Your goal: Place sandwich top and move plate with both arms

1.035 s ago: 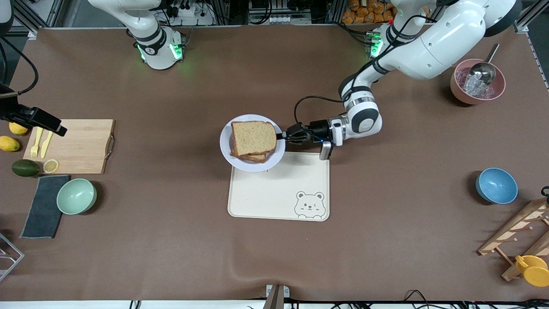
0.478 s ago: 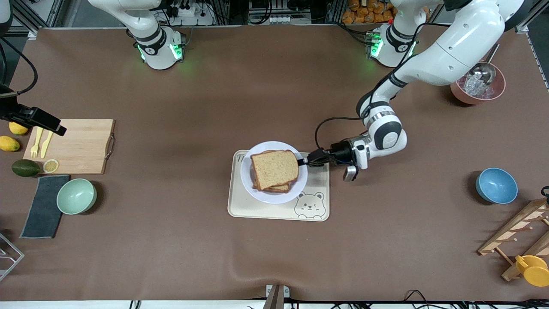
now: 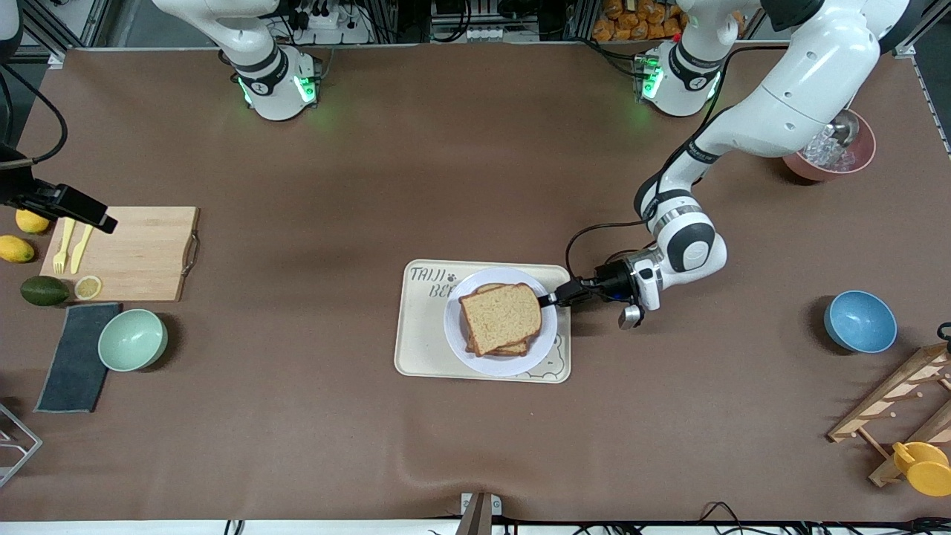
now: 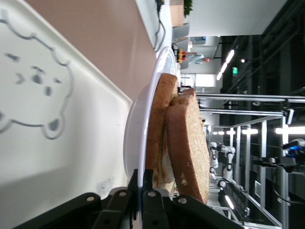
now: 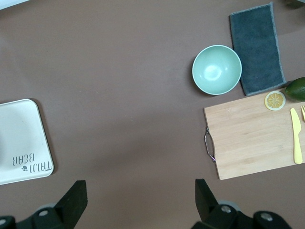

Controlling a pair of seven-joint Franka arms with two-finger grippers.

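A pale plate carries a stacked sandwich, with the plain brown sandwich top lying uppermost. The plate is low over the cream bear-print tray, at the tray's end toward the left arm, and covers most of the bear. My left gripper is shut on the plate's rim at the side toward the left arm. In the left wrist view the left gripper pinches the thin rim of the plate, and the sandwich top stands just past it. My right gripper waits open and empty, high over bare table between the tray and the cutting board.
Toward the right arm's end lie a wooden cutting board with a yellow fork and knife, a mint-green bowl, a grey cloth, an avocado and lemons. Toward the left arm's end are a blue bowl, a pink ice bowl and a wooden rack.
My left gripper has carried the plate and sandwich nearer to the front camera and toward the left arm's end, from the tray's farther edge to over its bear corner. The right arm has not moved.
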